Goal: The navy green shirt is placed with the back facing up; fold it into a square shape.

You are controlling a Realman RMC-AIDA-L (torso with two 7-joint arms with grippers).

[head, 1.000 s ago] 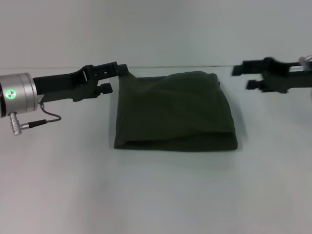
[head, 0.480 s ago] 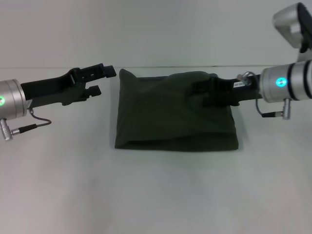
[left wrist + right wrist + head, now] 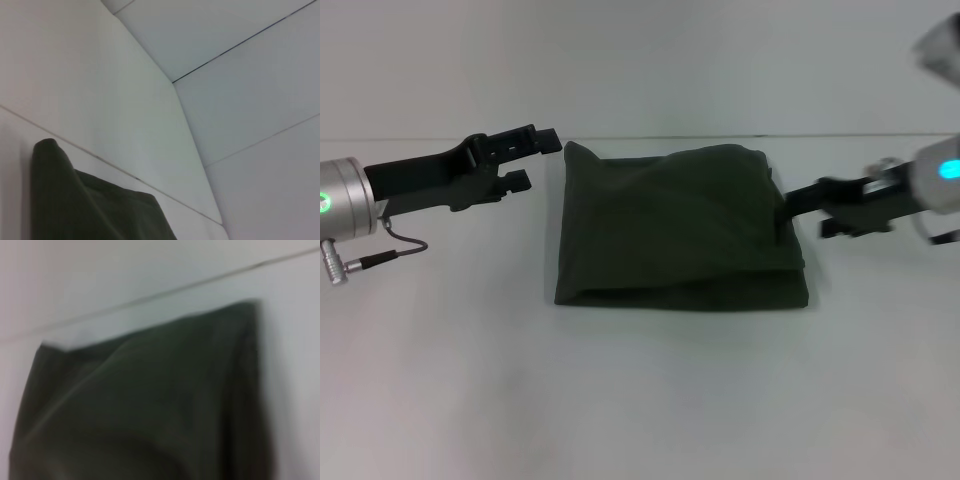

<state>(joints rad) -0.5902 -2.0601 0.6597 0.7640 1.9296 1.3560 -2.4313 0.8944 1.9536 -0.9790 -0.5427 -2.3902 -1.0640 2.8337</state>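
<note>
Since the shirt (image 3: 680, 230) already lies mid-table (image 3: 640, 400) as a near-square packet, I'd only tidy edges: my right claw (image 3: 798, 205), touching its right edge, state unclear; my left claw (image 3: 535, 158), spread, beside its far-left corner.

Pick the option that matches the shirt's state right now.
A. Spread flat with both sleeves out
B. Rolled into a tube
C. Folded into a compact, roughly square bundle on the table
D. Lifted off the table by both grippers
C: the navy green shirt lies as a folded, roughly square bundle on the table, with the left gripper just off its far left corner and the right gripper at its right edge.
</note>
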